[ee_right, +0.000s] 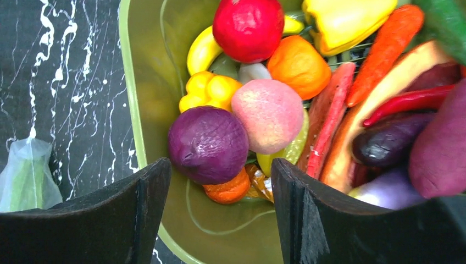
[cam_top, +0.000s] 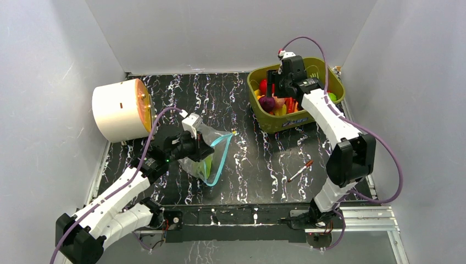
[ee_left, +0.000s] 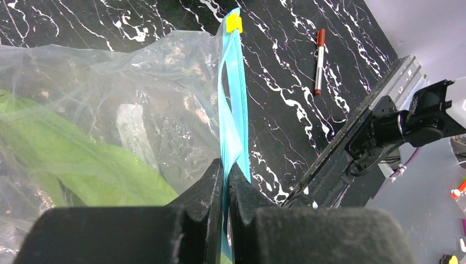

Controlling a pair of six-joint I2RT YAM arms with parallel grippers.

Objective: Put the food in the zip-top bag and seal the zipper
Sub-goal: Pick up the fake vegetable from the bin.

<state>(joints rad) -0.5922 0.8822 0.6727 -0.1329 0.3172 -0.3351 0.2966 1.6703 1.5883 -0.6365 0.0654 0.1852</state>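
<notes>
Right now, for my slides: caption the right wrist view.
Open right gripper above a purple onion in the food-filled tub.

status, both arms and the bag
Left gripper shut on zipper, zip-top bag holding green leaf. Right gripper open above purple onion in tub. Nothing blocking.

The zip-top bag is clear crinkled plastic; the tub is smooth olive plastic.

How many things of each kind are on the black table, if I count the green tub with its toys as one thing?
Zip-top bag: 1
Green tub: 1
Pen: 1
White cylinder: 1
Total: 4
</notes>
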